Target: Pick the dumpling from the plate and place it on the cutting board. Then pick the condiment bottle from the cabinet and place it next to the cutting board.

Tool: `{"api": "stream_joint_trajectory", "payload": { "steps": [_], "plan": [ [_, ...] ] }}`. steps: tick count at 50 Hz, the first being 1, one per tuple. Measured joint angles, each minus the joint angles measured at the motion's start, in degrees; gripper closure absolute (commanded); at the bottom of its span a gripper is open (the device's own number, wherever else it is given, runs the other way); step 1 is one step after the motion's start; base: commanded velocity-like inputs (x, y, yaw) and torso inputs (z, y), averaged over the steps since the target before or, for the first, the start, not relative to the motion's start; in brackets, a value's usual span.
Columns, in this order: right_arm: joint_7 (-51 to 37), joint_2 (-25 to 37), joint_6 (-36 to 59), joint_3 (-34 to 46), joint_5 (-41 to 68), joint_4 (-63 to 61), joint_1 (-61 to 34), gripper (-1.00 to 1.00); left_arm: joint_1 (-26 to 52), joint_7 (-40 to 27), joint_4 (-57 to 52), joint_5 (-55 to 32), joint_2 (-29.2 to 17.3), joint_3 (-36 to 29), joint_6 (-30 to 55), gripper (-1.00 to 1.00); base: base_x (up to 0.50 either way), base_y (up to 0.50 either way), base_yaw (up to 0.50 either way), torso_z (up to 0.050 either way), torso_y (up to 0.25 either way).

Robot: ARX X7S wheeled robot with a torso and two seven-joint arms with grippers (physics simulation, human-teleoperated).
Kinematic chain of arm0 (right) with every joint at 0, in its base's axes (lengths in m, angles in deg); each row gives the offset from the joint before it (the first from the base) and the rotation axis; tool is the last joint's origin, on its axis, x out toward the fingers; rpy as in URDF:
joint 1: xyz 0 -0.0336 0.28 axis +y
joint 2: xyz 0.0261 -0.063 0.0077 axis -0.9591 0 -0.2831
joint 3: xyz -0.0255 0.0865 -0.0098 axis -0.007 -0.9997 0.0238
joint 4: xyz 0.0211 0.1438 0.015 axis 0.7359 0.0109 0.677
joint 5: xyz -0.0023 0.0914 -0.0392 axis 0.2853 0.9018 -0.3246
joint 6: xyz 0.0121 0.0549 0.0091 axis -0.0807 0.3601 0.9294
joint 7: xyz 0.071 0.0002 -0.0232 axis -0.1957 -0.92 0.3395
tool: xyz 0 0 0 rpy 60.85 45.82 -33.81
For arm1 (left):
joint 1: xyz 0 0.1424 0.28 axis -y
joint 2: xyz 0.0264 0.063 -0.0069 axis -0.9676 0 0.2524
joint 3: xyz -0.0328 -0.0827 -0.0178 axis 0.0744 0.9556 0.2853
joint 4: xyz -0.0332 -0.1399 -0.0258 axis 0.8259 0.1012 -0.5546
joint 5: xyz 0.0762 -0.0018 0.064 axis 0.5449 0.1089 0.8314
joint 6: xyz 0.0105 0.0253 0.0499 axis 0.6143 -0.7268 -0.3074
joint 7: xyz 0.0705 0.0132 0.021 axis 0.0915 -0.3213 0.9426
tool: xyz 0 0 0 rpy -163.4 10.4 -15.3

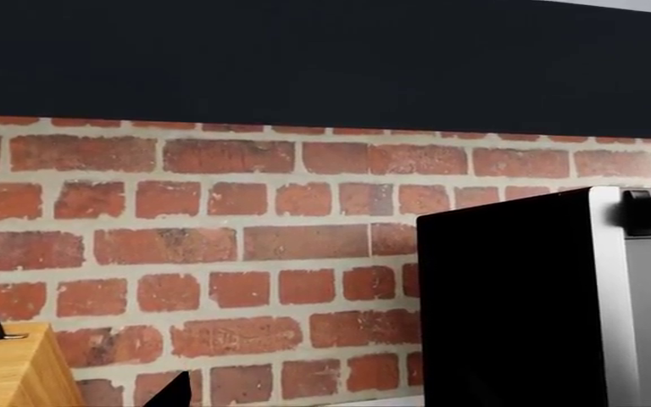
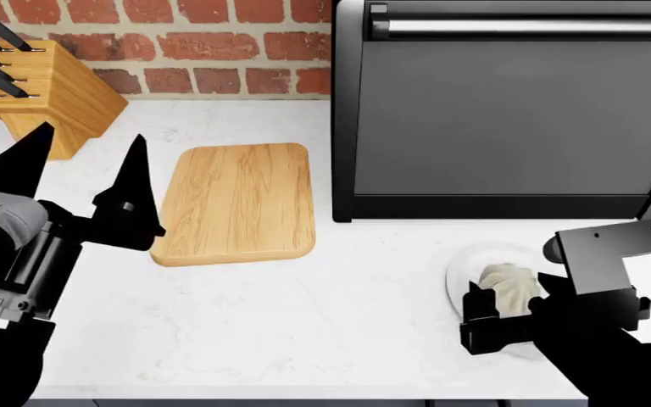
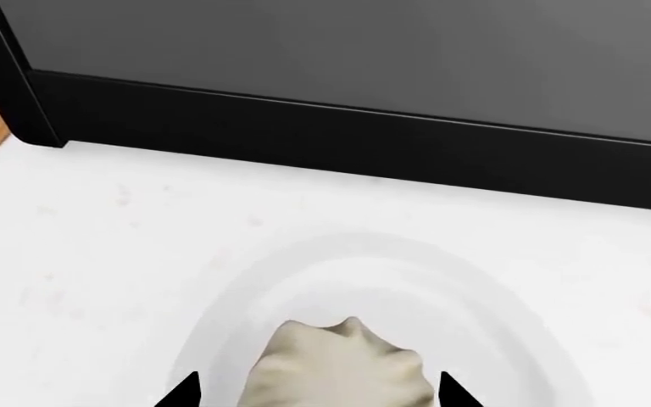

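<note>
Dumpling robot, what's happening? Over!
Right gripper open, straddling pleated off-white dumpling on round white plate. Left gripper open, empty. Light wooden cutting board bare. Path unobstructed.

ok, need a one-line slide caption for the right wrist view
Right gripper straddling the dumpling on the white plate, fingertips either side, not yet closed.

Off-white pleated dumpling [image 2: 509, 285] is sitting on white plate [image 2: 461, 270], lower right of head view. Wooden cutting board [image 2: 238, 202] is lying flat, center-left.
</note>
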State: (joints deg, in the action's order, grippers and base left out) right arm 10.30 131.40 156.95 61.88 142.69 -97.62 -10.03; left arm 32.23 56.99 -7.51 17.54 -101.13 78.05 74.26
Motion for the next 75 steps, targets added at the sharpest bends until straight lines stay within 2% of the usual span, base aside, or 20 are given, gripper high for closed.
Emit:
{"api": "stream_joint_trajectory", "payload": {
  "steps": [9,10,34,53,63,75],
  "plan": [
    [0.3,0.1,-0.4,0.3,-0.4,0.3,0.2,-1.00,-0.2,-0.1,0.0,-0.1,-0.1,0.1,-0.1,-1.00,0.00,0.00,0.00,0.000,0.000],
    [0.3,0.2,-0.4,0.3,-0.4,0.2,0.2,1.00,-0.2,-0.1,0.0,-0.1,-0.1,0.1,-0.1,-1.00,0.00,0.00,0.00,0.000,0.000],
    [-0.8,1.8,-1.5,0.2,-0.5,-0.8,0.4,1.00,-0.1,-0.5,-0.3,-0.4,-0.5,0.1,-0.1,-1.00,0.00,0.00,0.00,0.000,0.000],
    [-3.2,3.5,-3.0,-0.8,5.4,-7.5,-7.6,1.00,-1.4,-1.2,-1.8,-1.6,-1.1,2.1,-0.5,-1.00,0.00,0.00,0.00,0.000,0.000],
    [-2.2,0.7,-2.7,2.7,7.0,-9.3,-13.3,1.00,-3.5,-2.0,-5.0,-2.5,-2.1,4.9,-1.1,-1.00,0.00,0.00,0.00,0.000,0.000],
    [4.7,-7.0,-2.3,9.6,2.1,-8.9,-18.2,1.00,-4.9,-2.4,-7.1,-3.1,-2.7,6.7,-1.6,-1.00,0.00,0.00,0.00,0.000,0.000]
  ]
}}
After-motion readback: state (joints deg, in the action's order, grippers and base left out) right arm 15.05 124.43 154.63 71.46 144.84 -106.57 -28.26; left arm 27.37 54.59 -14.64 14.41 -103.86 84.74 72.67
